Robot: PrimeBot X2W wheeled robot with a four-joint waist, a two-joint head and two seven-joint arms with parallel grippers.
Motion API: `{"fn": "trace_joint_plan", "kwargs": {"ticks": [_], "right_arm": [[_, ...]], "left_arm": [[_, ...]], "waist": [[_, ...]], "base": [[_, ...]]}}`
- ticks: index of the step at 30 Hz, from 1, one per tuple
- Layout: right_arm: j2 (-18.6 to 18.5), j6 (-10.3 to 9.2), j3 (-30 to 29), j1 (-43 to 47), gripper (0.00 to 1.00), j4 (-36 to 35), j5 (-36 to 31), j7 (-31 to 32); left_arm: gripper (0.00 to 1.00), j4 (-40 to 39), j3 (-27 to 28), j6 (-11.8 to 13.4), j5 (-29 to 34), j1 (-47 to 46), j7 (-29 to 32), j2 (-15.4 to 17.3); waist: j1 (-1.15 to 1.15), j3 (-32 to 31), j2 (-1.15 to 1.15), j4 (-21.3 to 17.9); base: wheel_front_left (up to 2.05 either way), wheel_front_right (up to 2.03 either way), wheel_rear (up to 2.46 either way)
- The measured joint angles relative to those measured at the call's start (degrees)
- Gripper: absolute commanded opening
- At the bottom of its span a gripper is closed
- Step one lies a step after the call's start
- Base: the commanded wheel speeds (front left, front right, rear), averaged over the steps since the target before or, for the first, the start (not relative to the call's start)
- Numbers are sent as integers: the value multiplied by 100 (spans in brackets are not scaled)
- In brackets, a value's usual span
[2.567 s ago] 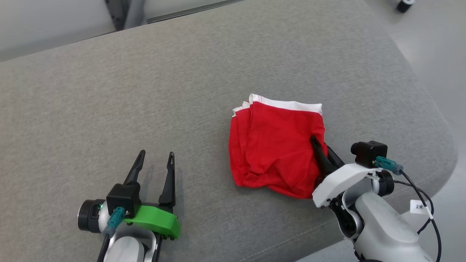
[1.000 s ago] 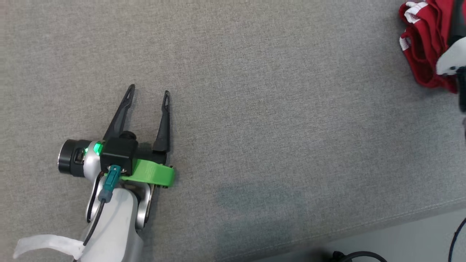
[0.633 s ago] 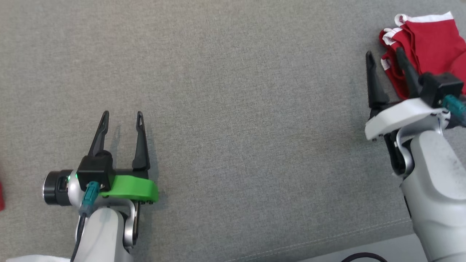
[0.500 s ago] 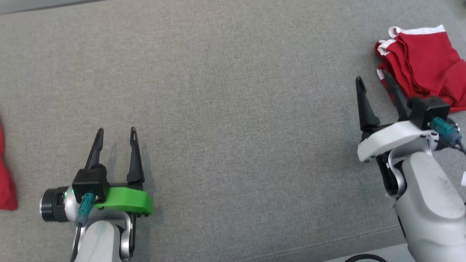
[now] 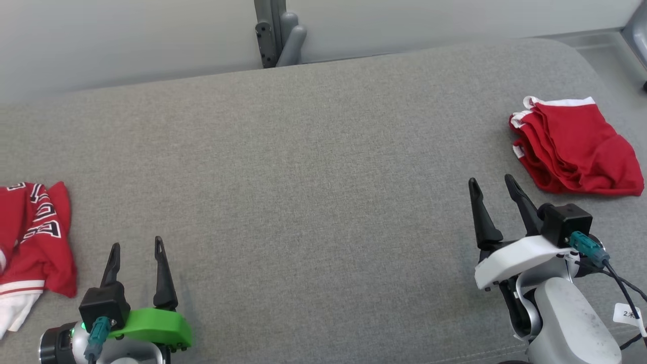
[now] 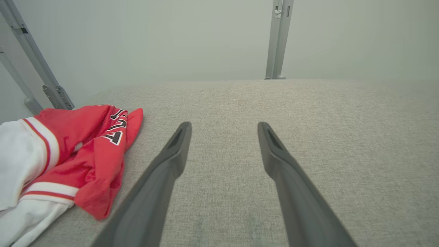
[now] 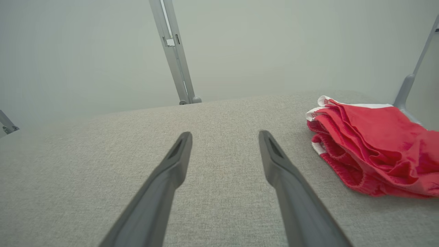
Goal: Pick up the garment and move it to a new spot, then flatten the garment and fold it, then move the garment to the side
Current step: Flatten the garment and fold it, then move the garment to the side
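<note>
Lying at the left edge of the tabletop (image 5: 313,167) is what looks like a red-and-white jersey (image 5: 35,237). Over the tabletop's front the left tool (image 5: 136,245) hovers, jaws wide, empty; the right tool (image 5: 490,180) likewise. The folded red garment (image 5: 576,144) rests at the tabletop's right end.

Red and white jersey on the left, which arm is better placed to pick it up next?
Left, most likely. The left gripper stands open right beside the crumpled jersey, while the right gripper, also open, sits far across the cushion near the folded red garment.
</note>
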Motion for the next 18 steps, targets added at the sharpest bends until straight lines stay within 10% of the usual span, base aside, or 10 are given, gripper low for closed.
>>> {"fn": "trace_joint_plan", "kwargs": {"ticks": [18], "right_arm": [[-118, 0, 411, 271, 100, -179, -5, 1]], "left_arm": [[100, 77, -136, 154, -270, 106, 0, -20]], "waist": [[0, -222, 0, 606]], "base": [[0, 0, 0]]}}
